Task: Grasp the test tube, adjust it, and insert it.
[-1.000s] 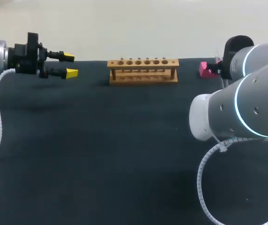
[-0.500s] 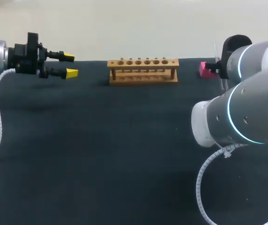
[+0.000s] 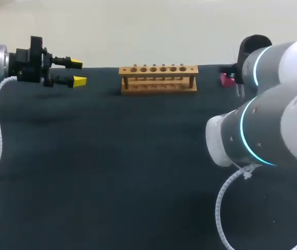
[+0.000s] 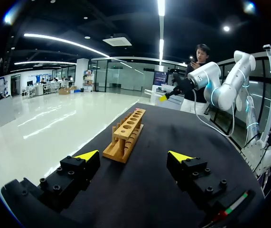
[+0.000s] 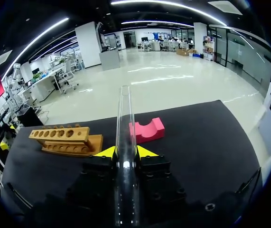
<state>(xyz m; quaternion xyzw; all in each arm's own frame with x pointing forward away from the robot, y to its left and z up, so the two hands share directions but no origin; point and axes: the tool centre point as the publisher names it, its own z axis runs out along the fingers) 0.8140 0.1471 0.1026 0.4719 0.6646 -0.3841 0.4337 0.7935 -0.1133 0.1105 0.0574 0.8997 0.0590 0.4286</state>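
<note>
Pinching the clear test tube (image 5: 124, 114) is the right claw (image 5: 126, 152), while the left claw (image 4: 133, 156) gapes wide.

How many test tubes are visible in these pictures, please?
1. The test tube is held upright between the fingers of the right gripper. The wooden rack holds none that I can see.

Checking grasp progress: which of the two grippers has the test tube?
The right gripper: it is shut on the clear test tube, held between its yellow tips. The left gripper is open and empty, with the wooden rack ahead of it.
</note>
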